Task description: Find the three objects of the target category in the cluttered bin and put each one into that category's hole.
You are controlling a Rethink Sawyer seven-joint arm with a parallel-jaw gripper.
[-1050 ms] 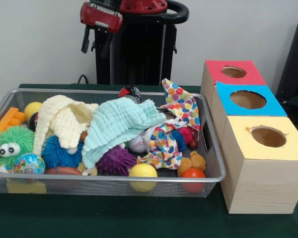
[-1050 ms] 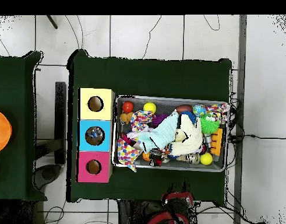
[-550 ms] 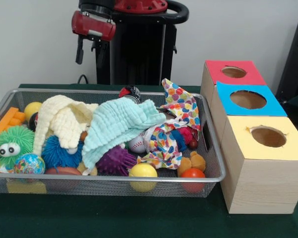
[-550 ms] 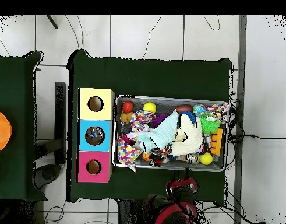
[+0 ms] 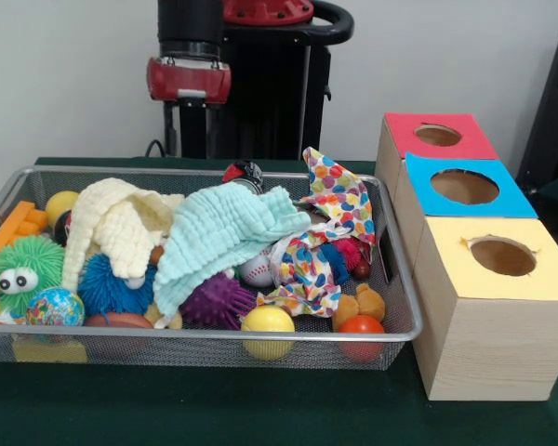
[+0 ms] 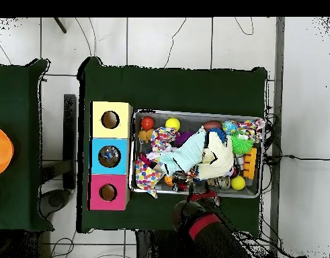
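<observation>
Swung in from the 6 o'clock side, my gripper (image 5: 189, 139) now hangs above the wire bin's far rim, fingers' state impossible to tell, while the mint cloth (image 5: 225, 230) lies at the bin's center.

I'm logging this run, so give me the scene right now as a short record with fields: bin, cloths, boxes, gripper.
bin: wire mesh basket, piled with toys and cloths
cloths: cream cloth, mint cloth, polka-dot cloth
front row toys: yellow ball, red ball, purple spiky ball
boxes: red-topped box, blue-topped box, yellow-topped box, one round hole each, beside the bin
gripper: gripper above the bin's far rim, holding nothing visible
</observation>
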